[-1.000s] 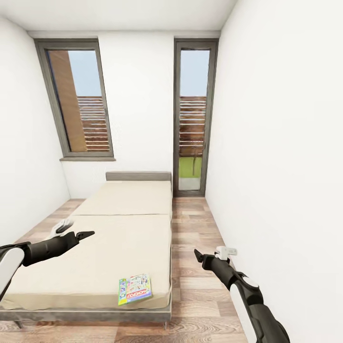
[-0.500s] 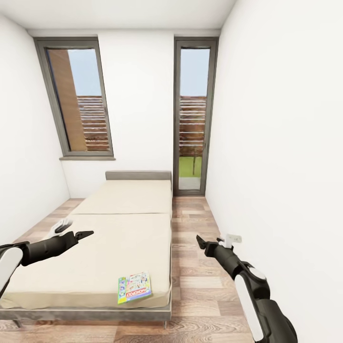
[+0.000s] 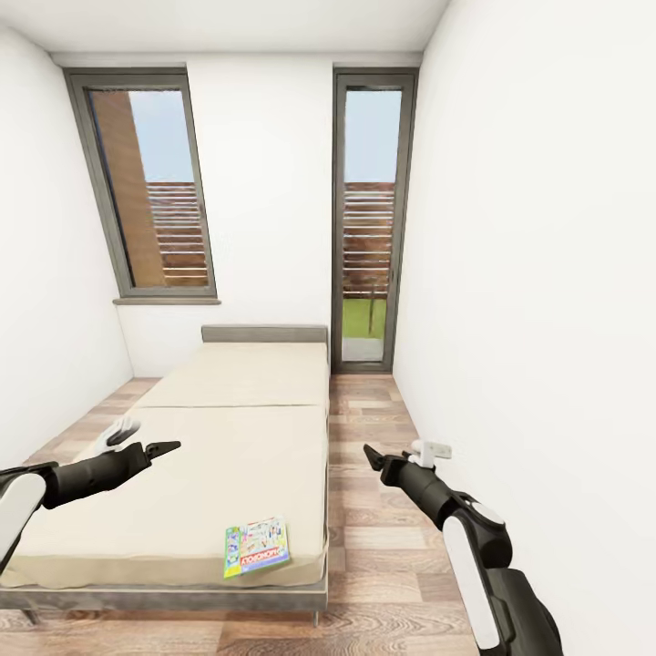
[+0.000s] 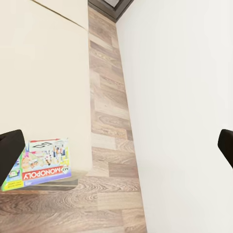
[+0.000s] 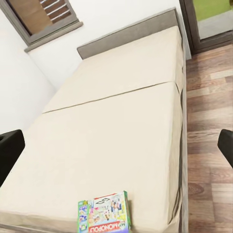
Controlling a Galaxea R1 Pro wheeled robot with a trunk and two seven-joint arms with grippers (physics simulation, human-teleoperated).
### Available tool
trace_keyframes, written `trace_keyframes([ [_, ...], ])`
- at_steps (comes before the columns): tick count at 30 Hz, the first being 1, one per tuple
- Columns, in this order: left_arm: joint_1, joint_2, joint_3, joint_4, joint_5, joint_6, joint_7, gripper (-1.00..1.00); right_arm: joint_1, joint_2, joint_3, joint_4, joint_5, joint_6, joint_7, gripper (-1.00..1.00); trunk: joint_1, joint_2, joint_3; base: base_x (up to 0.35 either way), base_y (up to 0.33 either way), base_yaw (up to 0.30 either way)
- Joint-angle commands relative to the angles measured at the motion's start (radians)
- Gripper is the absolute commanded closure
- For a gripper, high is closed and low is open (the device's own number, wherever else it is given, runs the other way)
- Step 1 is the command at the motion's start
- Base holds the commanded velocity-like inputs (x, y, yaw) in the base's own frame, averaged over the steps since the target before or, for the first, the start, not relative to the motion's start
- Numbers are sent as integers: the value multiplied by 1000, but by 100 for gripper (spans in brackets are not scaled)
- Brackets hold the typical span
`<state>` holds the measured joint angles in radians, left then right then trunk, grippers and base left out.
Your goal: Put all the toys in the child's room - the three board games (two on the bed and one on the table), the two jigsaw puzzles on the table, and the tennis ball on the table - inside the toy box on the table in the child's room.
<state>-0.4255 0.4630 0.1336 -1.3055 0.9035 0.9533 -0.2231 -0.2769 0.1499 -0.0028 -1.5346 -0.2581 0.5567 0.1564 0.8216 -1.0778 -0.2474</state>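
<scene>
While both end effectors, left [image 3: 167, 447], right [image 3: 368, 453], hang open-fingered and empty, Monopoly box [image 3: 257, 548] near cream bed [image 3: 228, 437] corner, wood floor [image 3: 374, 456].

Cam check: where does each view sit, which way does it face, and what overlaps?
Head: high, facing down the room at the bed; both arms, left gripper, right gripper show.
Left wrist: above the bed's near corner, looking down; dark fingertips at edges.
Right wrist: faces along the bed.
Shared: Monopoly box.
</scene>
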Motion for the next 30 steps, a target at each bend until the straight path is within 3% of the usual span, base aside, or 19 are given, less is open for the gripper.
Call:
trace_keyframes([
  [1,-1,0,1,0,-7,4,-8,-100,-1,0,-2,-3,-3,8,2,-100,4,-8,-5,0,0,0],
  [14,-1,5,5,0,-2,6,-24,-100,-1,10,-13,-10,-9,60,-24,-100,54,-99,-45,0,0,0],
  [20,-1,3,62,0,-2,7,-53,-100,-1,12,-11,-7,-10,65,-35,-100,77,-141,-64,0,0,0],
  [30,-1,6,79,0,-1,9,-76,-100,-1,13,-12,-3,-11,61,-37,-100,104,-190,-86,0,0,0],
])
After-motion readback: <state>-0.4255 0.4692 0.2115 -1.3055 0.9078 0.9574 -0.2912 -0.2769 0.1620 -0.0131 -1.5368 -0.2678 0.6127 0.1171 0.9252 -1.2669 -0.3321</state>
